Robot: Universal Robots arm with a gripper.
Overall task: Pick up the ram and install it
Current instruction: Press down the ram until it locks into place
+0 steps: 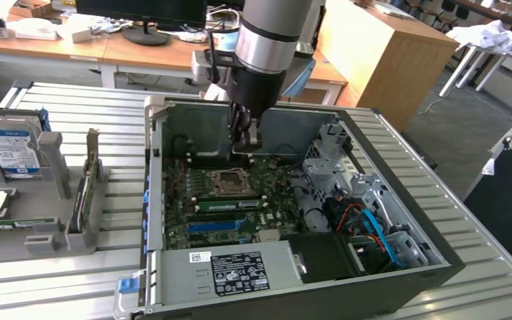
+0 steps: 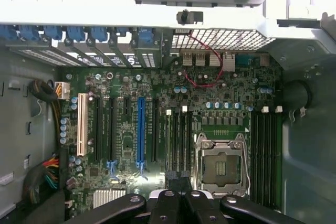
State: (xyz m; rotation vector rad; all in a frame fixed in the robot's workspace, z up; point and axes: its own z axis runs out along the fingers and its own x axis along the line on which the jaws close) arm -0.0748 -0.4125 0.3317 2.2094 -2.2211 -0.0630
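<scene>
My gripper (image 1: 247,145) hangs inside the open computer case (image 1: 434,253), over the back part of the motherboard (image 2: 220,85). Its black fingers (image 2: 178,184) are pressed together, and I see nothing between them. In front of the empty CPU socket (image 1: 229,180) a long green stick with pale labels stands in a memory slot; it looks like the ram (image 1: 229,204). The gripper is above and behind it, clearly apart. In the wrist view the fingers are over the end of the dark memory slots (image 2: 178,140) beside the CPU socket (image 2: 220,166).
A long blue slot (image 1: 213,227) lies in front of the ram. The silver power supply (image 1: 238,270) takes up the case's front. At the exterior view's left a grey fixture (image 1: 47,233) holds a hard drive (image 1: 9,152) and a thin dark board on edge (image 1: 82,193).
</scene>
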